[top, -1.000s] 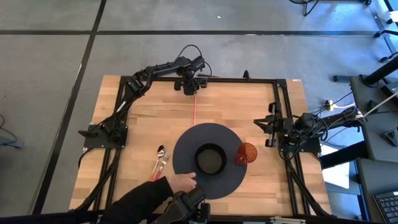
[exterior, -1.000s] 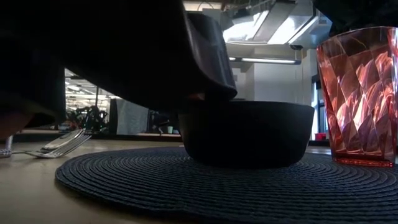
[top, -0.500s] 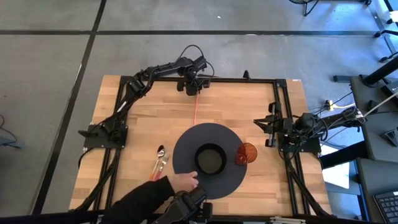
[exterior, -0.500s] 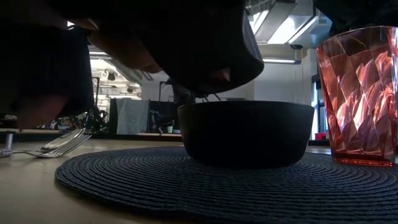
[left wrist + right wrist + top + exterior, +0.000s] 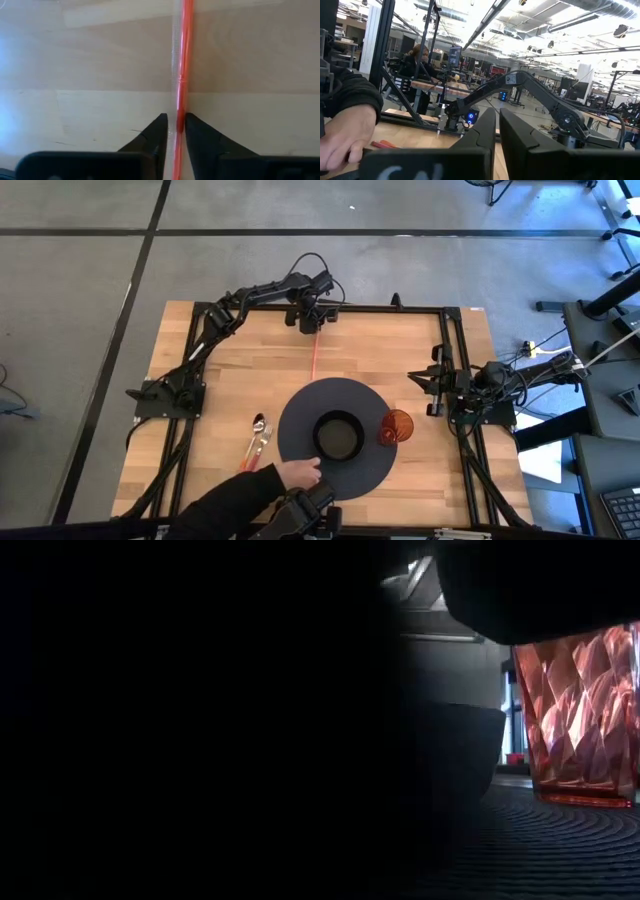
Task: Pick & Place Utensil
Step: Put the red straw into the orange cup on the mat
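A thin red straw [image 5: 311, 355] lies flat on the wooden table near its far edge, pointing toward the near edge. My left gripper [image 5: 309, 323] stands over its far end, pointing steeply down and closing on it [image 5: 176, 120]. A dark bowl [image 5: 338, 436] sits on a round dark placemat [image 5: 300, 405]. A red faceted cup [image 5: 396, 426] stands at the mat's right edge. A spoon and a fork [image 5: 259, 438] lie left of the mat. My right gripper [image 5: 428, 381] waits shut at the table's right side. My left gripper is closing its two fingertips on the red straw near its far end [image 5: 181, 106]. The fingers come from above, pointing steeply down, one on each side of the straw. The straw lies flat on the table along its whole length.
A person's hand [image 5: 298, 472] in a dark sleeve rests on the mat's near edge; the sleeve blacks out most of the low view, leaving the cup [image 5: 585, 720] and part of the bowl [image 5: 468, 745]. The right wrist view shows that hand [image 5: 345, 131]. A black frame [image 5: 452, 340] borders the table.
In the low view the person's dark sleeve has come in front of the camera and now hides the fork and most of the bowl. The straw's far end has shifted slightly right.
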You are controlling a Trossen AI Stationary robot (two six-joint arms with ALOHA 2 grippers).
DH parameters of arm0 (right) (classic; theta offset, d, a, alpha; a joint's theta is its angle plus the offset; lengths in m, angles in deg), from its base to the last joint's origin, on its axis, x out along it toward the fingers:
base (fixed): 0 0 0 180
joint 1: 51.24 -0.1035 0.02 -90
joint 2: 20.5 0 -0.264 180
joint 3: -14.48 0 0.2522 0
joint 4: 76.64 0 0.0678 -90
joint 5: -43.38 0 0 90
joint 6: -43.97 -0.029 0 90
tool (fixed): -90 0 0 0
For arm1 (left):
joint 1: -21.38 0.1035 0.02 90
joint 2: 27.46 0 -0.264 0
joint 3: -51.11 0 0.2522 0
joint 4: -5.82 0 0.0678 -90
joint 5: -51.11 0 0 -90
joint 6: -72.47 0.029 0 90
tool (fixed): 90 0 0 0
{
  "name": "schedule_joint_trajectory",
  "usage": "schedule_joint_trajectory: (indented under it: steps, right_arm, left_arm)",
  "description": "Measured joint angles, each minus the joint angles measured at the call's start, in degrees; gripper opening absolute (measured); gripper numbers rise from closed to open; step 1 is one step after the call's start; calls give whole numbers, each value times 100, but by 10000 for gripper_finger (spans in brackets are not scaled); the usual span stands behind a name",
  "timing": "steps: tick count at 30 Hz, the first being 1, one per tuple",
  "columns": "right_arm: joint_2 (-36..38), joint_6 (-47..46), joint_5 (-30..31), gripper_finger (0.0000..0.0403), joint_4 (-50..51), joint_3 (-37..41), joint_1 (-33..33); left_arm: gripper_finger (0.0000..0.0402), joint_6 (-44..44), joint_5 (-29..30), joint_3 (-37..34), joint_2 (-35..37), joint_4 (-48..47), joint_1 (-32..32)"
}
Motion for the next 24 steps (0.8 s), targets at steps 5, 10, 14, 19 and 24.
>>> schedule_joint_trajectory:
  steps: [5,10,14,19,24]
  right_arm:
    - [-2,8,-1,26,3,0,0]
    - [-1,0,-1,26,5,0,0]
    - [-2,0,-1,26,5,0,0]
    - [0,2,-5,26,3,0,0]
    - [-2,3,-16,26,3,0,0]
  left_arm:
    - [10,-2,129,-7,-4,-66,-2]
    - [4,19,94,-20,19,-34,-2]
    - [3,-241,-161,-42,165,14,16]
    - [2,-548,-440,-56,483,-17,39]
    - [2,-858,-910,-48,741,-98,50]
